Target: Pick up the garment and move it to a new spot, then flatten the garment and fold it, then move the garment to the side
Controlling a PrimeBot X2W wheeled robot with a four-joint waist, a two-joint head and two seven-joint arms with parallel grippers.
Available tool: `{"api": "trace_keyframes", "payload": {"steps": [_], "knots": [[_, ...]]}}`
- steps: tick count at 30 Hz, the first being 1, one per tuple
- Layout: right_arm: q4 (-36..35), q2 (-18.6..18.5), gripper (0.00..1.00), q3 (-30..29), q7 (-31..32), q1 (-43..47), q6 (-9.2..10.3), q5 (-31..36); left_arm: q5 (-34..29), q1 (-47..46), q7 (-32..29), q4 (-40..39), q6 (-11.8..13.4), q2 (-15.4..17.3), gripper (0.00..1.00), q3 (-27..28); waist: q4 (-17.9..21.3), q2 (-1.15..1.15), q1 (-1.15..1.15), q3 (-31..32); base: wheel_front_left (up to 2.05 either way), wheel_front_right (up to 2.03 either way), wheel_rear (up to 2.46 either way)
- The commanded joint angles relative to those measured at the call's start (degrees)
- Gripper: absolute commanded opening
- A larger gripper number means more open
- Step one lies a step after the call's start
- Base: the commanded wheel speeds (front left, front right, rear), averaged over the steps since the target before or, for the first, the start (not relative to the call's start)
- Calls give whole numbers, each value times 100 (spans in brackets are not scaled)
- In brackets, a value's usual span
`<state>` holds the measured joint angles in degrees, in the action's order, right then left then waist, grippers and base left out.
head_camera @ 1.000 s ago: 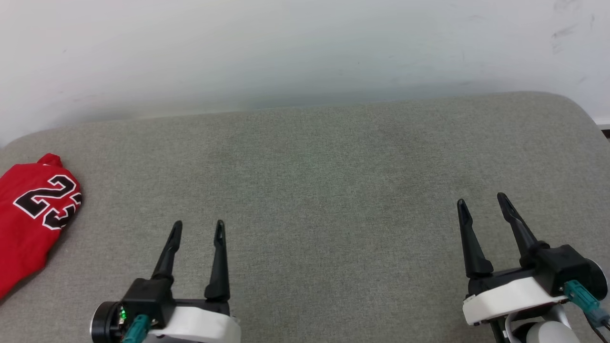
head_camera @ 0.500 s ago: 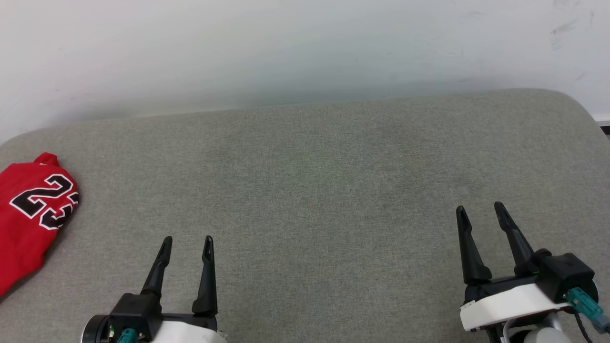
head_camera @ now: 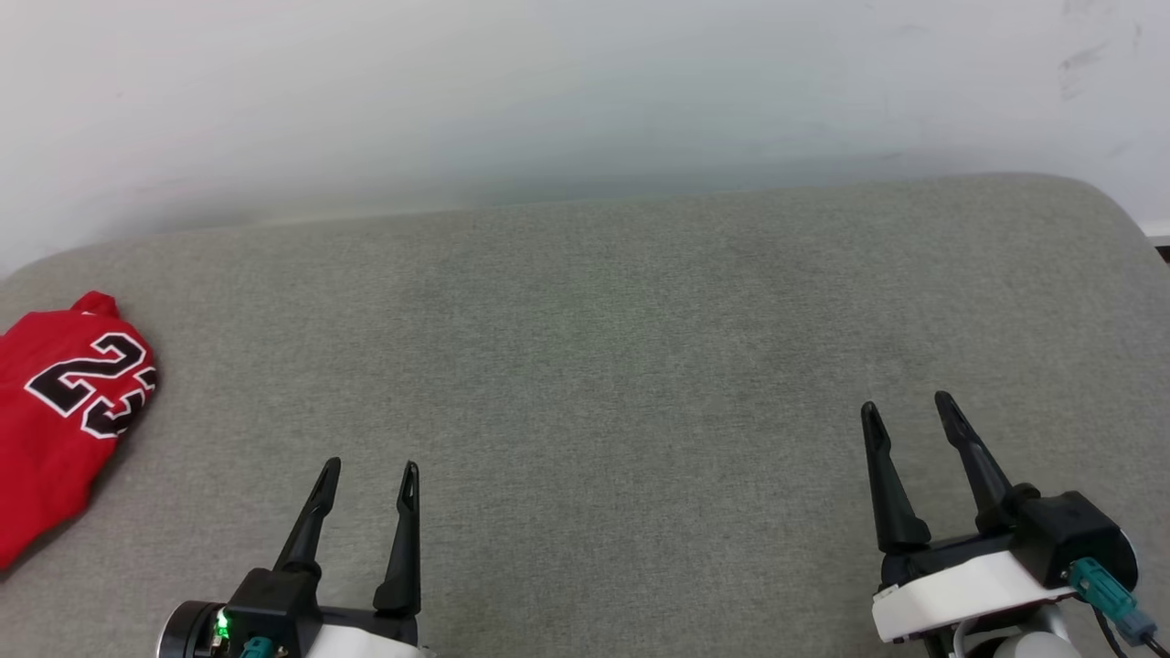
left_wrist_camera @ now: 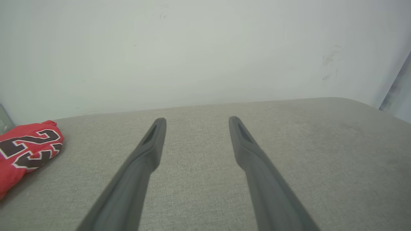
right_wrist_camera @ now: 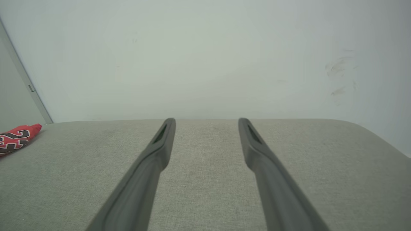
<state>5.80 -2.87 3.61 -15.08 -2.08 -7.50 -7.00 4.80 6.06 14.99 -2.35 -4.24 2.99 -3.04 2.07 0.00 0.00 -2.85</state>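
Observation:
The garment (head_camera: 55,411), red with a black white-outlined "23", lies folded at the far left edge of the grey cushioned surface (head_camera: 603,329); part of it runs off the head view's left edge. It also shows at the left as the garment (left_wrist_camera: 27,150) and the garment (right_wrist_camera: 16,138) in the wrist views. My left gripper (head_camera: 370,472) stands open at the lower left, well right of the garment, nothing between its fingers. My right gripper (head_camera: 907,408) stands open and empty at the lower right.
A pale wall (head_camera: 585,91) rises right behind the surface's far edge. The surface rounds off at its far right corner (head_camera: 1106,206) and far left corner. A grey vertical strip (right_wrist_camera: 19,73) shows on the wall at the left.
Both grippers have drawn back toward me, lower in the head view. The view itself shifted slightly. The garment has stayed where it lay.

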Motion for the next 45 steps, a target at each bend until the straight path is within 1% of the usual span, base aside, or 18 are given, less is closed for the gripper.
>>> {"api": "trace_keyframes", "payload": {"steps": [1, 6, 11, 25, 31, 38, 45], "knots": [[16, -1, 100, 11, -14, 61, 2, -7, 11, 2, 30, 4, -28, -11, 100, 31, -43, 0, 0, 9, 0, 0, 0], [30, -1, 100, 34, -14, 108, 2, -18, 65, -8, 29, 35, -81, -13, 100, 63, -232, 0, 0, 29, 0, 0, 0], [11, 0, 100, 128, -14, 110, 2, -69, 69, 25, 24, 41, -54, -14, 100, 105, -535, 0, 0, 44, 0, 0, 0], [45, -1, 100, 533, -14, 266, 2, -219, 9, 233, 24, -101, 14, -14, 100, 352, -1842, 0, 0, 220, 0, 0, 0], [95, 0, 100, 682, -14, 327, 2, -291, -59, 363, 24, -181, -10, -14, 100, 446, -2283, 0, 0, 315, 0, 0, 0], [137, -1, 100, 785, -14, 349, 2, -358, -73, 477, 24, -250, 0, -14, 100, 464, -2614, 0, 0, 351, 0, 0, 0], [137, -1, 100, 824, -14, 352, 2, -394, -92, 513, 24, -263, 3, -14, 100, 479, -2727, 0, 0, 336, 0, 0, 0]]}}
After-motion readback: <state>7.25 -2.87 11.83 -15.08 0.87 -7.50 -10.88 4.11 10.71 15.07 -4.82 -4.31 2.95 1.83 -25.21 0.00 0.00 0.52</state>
